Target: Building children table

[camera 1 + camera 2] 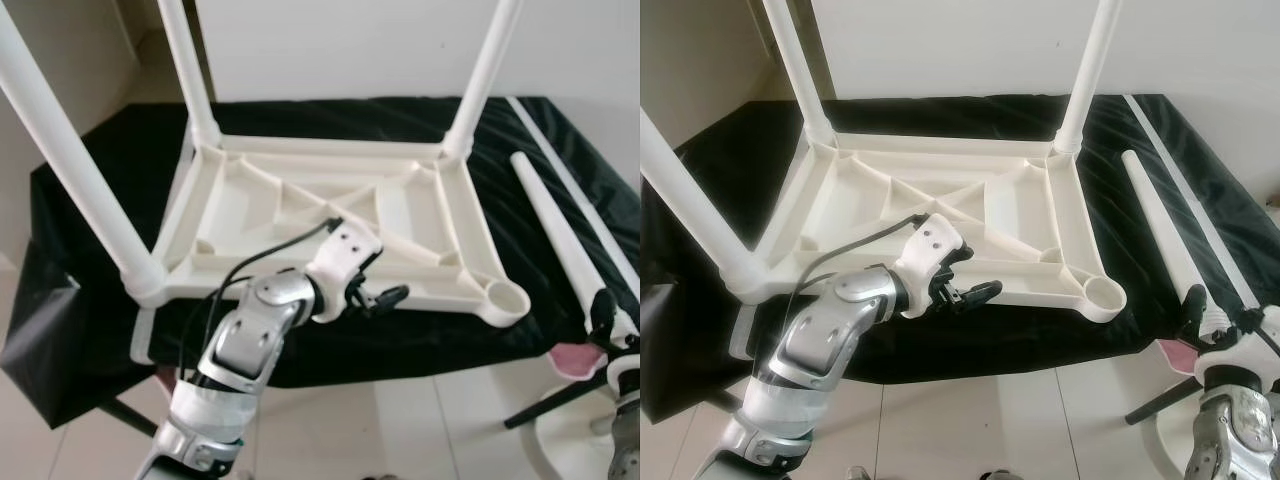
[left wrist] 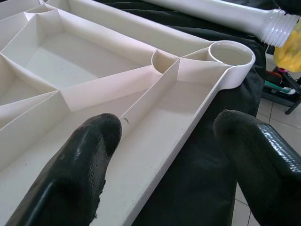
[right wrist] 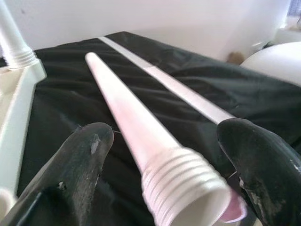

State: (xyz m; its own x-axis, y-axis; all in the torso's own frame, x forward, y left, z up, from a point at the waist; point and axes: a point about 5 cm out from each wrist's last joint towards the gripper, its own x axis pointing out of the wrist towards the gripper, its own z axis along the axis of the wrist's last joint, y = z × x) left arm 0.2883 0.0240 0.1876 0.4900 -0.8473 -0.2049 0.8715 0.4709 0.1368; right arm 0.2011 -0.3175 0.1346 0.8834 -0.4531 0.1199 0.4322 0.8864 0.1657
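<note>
The white tabletop frame [image 1: 330,225] lies upside down on the black-draped table [image 1: 110,180]. Three legs [image 1: 65,150] stand fitted in corner sockets; the fourth socket [image 1: 505,297] is empty. One loose leg [image 1: 1160,235] lies beside the frame. The left pincer [image 2: 162,155] is spread wide across the frame's near rim, gripping nothing. In the right wrist view, the right pincer [image 3: 164,155] is spread wide around the loose leg's threaded end, fingers not touching it.

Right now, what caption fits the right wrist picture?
Open right gripper straddles the loose table leg lying on black cloth.
</note>
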